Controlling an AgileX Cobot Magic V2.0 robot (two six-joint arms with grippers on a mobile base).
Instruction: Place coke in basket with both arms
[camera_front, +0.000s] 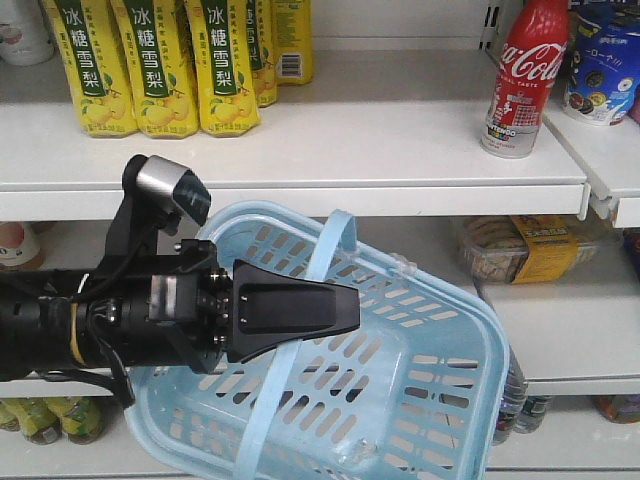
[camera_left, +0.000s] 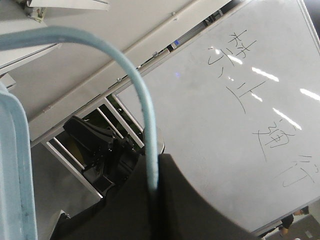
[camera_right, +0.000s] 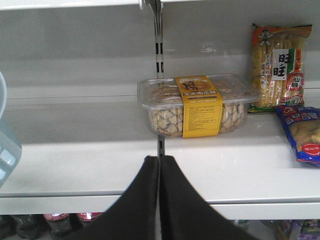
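The coke (camera_front: 525, 75), a red bottle with white Coca-Cola script, stands upright on the upper shelf at the right, and neither gripper touches it. The light-blue basket (camera_front: 440, 330) hangs tilted in front of the middle shelf. Its thin hoop handle (camera_front: 318, 262) is pinched by my left gripper (camera_front: 352, 308), which is shut on it. The left wrist view shows that handle (camera_left: 135, 75) running down between the black fingers of the left gripper (camera_left: 159, 156). My right gripper (camera_right: 159, 158) is shut and empty, facing the middle shelf's edge. The basket's corner (camera_right: 7, 145) shows at its left.
Yellow drink cartons (camera_front: 150, 60) line the upper shelf at the left. A clear biscuit box (camera_right: 197, 105), a snack bag (camera_right: 277, 65) and a blue packet (camera_right: 302, 132) sit on the middle shelf. Bottles (camera_right: 60, 222) stand on the shelf below. A cup (camera_front: 605, 60) stands beside the coke.
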